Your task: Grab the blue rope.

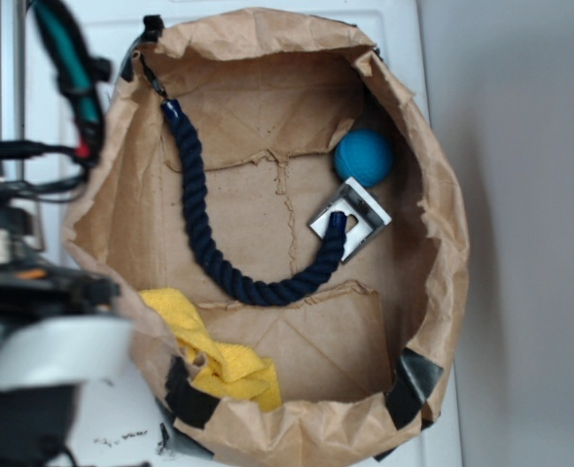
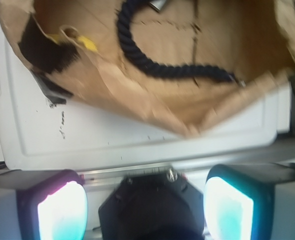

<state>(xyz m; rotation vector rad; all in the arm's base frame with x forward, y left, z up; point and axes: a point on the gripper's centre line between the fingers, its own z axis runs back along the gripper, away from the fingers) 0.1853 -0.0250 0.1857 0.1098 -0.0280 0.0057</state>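
Inside bag [image 1: 433,292]: unlabelled blue rope [image 1: 209,255].

Exterior view: robot arm [image 1: 34,341] at 8 o'clock blurred, cut by frame edge. Wrist view: blue rope [image 2: 157,62] cut off at 12 o'clock; gripper fingers [image 2: 62,210] cropped at 6 o'clock.

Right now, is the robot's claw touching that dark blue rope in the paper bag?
Apart. The wrist view shows the gripper open over the white surface, outside the bag; the blue rope lies inside.
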